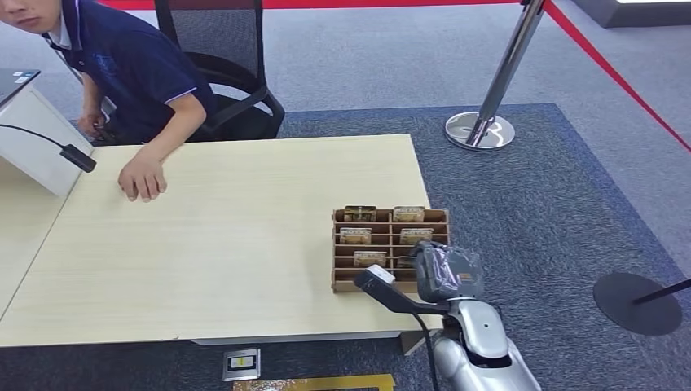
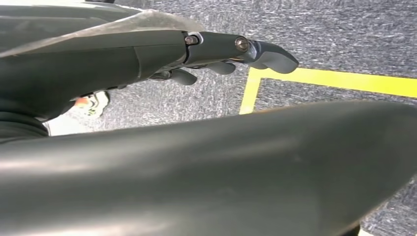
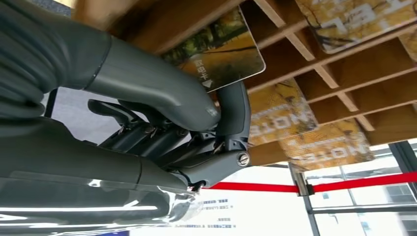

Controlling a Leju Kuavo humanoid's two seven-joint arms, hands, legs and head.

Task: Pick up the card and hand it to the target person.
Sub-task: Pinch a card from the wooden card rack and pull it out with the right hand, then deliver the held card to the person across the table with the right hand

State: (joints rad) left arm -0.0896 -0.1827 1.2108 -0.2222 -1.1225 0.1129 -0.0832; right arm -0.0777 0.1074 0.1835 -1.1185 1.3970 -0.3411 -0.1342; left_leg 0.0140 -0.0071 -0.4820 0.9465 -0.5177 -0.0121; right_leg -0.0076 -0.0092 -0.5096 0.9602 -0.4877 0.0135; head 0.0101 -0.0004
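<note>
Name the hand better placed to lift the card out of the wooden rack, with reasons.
Right. The right hand is at the wooden rack, thumb and a finger already pinching a card. The left hand hangs over the carpet, away from the table.

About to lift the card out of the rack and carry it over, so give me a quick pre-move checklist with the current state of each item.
1. Right robot hand on the card: ok, thumb and a finger meet at its edge.
2. Grip firm enough to lift: cannot tell.
3. Card free of the wooden rack: not ok, it is still at its slot.
4. Other cards undisturbed: ok, they sit in their slots.
5. Person ready to receive: cannot tell; a hand rests on the table, far from the rack.
6. Left robot hand out of the way: ok, it hangs above the floor.
</note>
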